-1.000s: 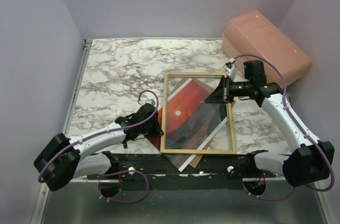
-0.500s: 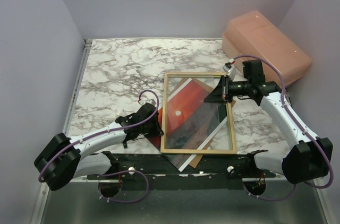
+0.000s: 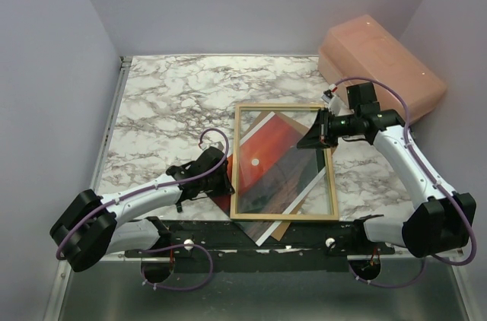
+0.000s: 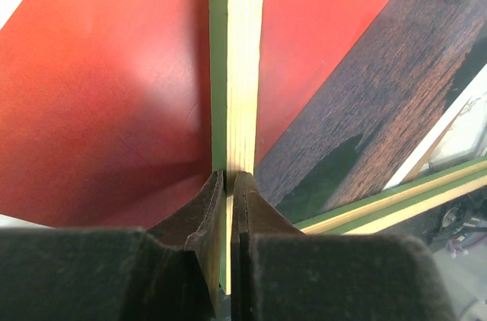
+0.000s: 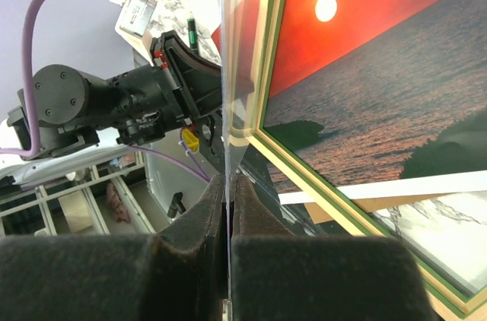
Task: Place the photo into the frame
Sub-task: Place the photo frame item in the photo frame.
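While my left claw [image 4: 230, 182] pinches the pale wood rail of the frame [image 4: 245, 70] at nine o'clock, my right claw [image 5: 227, 184] clamps a clear sheet [image 5: 237, 55] at two; the rectangular sunset photo [image 3: 266, 150] lies skewed beneath the frame on the marbled counter [image 3: 175, 100].

Our right gripper [image 5: 227, 180], pinching the clear sheet [image 5: 237, 39], has edged slightly toward the pink box [image 3: 380, 62].

We see a marble-patterned table [image 3: 167, 100]. Near its front edge the photo [image 3: 270, 146] lies askew under the frame [image 3: 283, 217], a brown board [image 3: 280, 228] peeking from beneath, and a salmon-pink box [image 3: 380, 62] sits at the far right corner.
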You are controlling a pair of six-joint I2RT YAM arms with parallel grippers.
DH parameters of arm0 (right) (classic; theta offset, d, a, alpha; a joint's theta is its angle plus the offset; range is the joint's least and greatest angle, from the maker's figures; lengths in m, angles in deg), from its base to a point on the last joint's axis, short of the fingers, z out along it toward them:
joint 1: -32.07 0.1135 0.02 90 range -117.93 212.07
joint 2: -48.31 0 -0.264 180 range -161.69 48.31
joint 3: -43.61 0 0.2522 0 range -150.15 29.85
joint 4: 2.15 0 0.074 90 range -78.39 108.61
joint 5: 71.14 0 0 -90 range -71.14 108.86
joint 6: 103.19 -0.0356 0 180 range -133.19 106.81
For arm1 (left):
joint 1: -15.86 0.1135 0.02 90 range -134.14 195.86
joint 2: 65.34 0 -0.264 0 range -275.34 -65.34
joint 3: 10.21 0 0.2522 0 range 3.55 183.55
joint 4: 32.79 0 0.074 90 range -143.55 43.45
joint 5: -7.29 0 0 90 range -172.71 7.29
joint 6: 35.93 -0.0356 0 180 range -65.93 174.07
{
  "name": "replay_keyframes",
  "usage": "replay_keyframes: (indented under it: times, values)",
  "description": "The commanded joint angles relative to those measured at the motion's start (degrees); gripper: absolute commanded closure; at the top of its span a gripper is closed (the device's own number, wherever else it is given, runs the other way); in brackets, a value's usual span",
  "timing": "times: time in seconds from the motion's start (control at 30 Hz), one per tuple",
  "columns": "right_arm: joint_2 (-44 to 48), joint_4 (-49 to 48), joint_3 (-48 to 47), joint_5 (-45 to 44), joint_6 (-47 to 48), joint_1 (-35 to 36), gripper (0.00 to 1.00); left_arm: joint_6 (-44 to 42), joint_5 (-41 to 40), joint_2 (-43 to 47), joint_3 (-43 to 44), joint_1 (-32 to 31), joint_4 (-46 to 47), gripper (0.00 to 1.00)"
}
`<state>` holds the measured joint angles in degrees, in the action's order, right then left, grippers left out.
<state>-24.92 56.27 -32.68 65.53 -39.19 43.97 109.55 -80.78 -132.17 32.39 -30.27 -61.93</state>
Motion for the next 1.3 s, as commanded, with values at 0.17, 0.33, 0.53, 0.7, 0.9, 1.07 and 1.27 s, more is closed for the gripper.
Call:
replay_keyframes:
  times: [0.17, 0.33, 0.53, 0.7, 0.9, 1.07, 1.27]
  values:
    - [-0.5, 4.3, -1.7, -3.7, 1.9, 0.2, 0.99, -1.7, -1.5, -2.5, -0.6, 0.1, -3.9, 0.93]
    - [0.7, 4.4, -1.1, -3.9, 1.3, 0.2, 0.99, -1.6, -1.5, -2.5, -0.7, 0.1, -4.0, 0.93]
    - [2.4, 2.7, 2.2, -4.0, -0.8, 0.1, 0.99, -1.7, -1.5, -2.4, -0.7, 0.1, -4.2, 0.93]
    - [4.8, 2.8, 3.1, -7.0, -1.9, -0.1, 0.99, -1.7, -1.5, -2.5, -0.8, 0.1, -4.2, 0.94]
    - [6.7, 1.1, 6.0, -6.1, -3.7, -0.2, 0.99, -1.9, -1.5, -2.7, -0.8, 0.1, -4.1, 0.93]
    - [6.1, -1.2, 6.7, -3.1, -3.5, -0.2, 0.99, -2.0, -1.5, -3.0, -1.0, 0.2, -3.8, 0.93]
    - [4.7, -2.4, 4.6, 1.8, -3.4, -0.2, 0.99, -1.9, -1.5, -3.7, -1.0, 0.1, -3.3, 0.94]
